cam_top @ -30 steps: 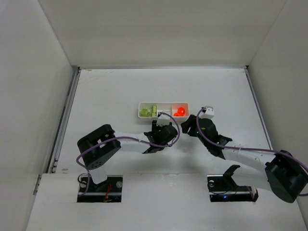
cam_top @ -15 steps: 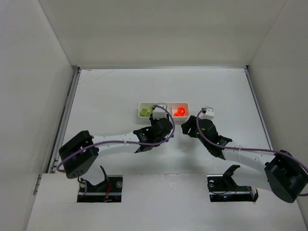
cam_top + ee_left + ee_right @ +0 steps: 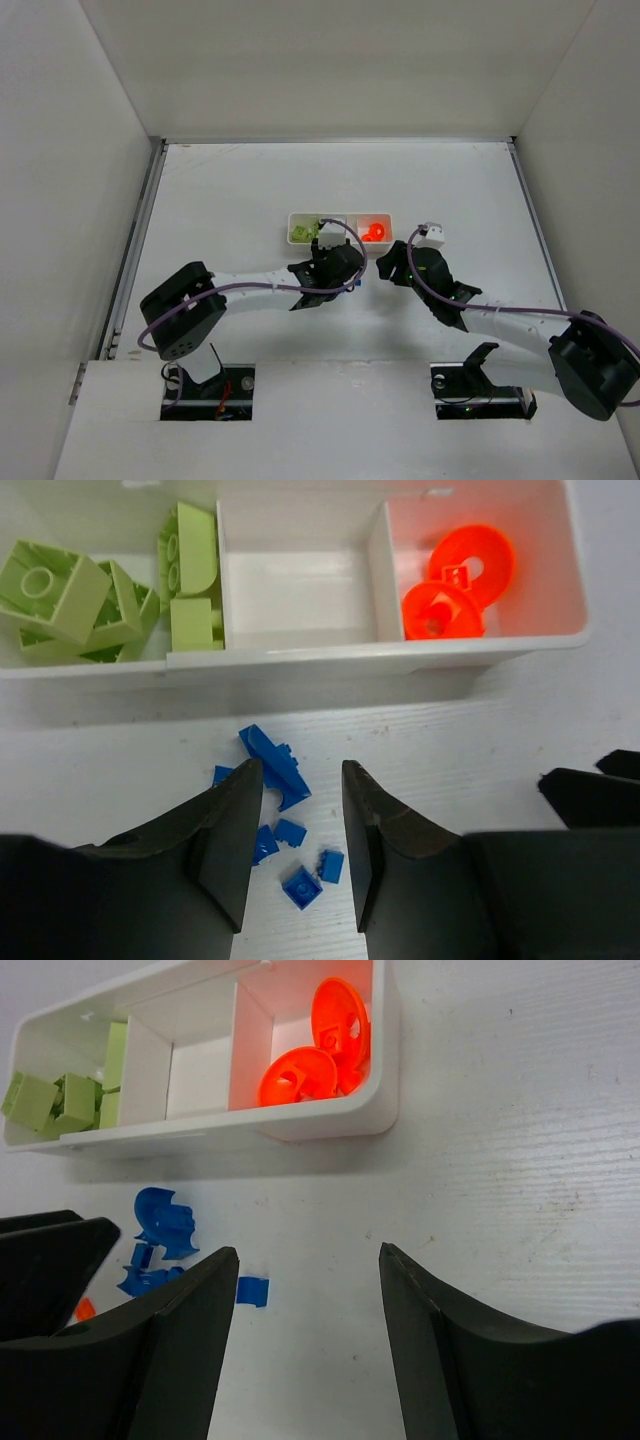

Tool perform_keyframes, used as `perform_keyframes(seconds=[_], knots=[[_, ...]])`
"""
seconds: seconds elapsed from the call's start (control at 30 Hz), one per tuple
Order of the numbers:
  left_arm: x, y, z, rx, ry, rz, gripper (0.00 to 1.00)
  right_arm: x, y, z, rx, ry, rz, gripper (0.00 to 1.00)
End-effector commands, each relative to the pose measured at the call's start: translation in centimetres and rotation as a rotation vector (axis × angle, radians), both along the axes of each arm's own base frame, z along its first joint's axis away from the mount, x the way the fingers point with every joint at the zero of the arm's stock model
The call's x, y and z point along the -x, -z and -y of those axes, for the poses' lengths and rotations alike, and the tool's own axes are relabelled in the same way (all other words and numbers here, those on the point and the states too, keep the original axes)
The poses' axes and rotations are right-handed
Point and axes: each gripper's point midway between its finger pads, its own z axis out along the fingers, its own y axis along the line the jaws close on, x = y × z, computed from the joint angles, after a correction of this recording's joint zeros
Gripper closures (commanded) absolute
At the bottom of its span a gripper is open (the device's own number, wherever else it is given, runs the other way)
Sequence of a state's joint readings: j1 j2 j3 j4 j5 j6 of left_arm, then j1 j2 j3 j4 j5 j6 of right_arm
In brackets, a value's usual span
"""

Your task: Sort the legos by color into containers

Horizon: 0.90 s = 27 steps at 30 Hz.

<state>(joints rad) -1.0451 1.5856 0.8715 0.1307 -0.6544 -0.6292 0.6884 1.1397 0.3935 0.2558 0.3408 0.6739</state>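
Left gripper (image 3: 300,777) hovers low over the scattered blue legos (image 3: 272,763) on the table (image 3: 480,740), just in front of the white tray (image 3: 300,660). Its jaws are narrowly parted and grip nothing, with the biggest blue piece right at the tips. Lime green bricks (image 3: 60,595) fill the tray's left compartment, orange-red discs (image 3: 460,580) the right one. Right gripper (image 3: 305,1252) hangs alongside, jaws wide and holding nothing, a lone blue brick (image 3: 252,1290) near one finger.

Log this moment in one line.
left pincer open over small blue plastic bricks; right pincer open; white plastic tray: lime bricks left, middle empty, orange discs right
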Motion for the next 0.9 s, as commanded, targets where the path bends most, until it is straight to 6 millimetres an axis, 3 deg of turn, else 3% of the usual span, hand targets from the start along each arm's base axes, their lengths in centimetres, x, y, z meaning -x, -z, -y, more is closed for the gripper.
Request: perform_keyframes(seconds=[0.0,0.33,0.63,0.77,0.87], knots=[[-0.5,0.2,0.3,-0.007,-0.061,-0.003,0.64,-0.7,-1.3,-0.7,-0.038,-0.004,0.044,0.36],[-1.8,2.5,0.9,-0.047,-0.087,-0.017,0.68,-0.5,-1.1,-0.3,-0.041,-0.002,0.042,0.36],[-1.0,3.8,0.1,-0.070,-0.093,-0.033,0.88,-0.6,-1.1,0.4,-0.045,0.015,0.045,0.36],[-0.6,2.4,-0.1,-0.040,-0.098,-0.005,0.94,-0.7,-1.1,0.5,-0.047,0.017,0.048,0.36],[-0.2,0.2,0.4,0.022,-0.078,0.038,0.95,-0.7,-1.1,0.5,-0.048,0.018,0.046,0.36]])
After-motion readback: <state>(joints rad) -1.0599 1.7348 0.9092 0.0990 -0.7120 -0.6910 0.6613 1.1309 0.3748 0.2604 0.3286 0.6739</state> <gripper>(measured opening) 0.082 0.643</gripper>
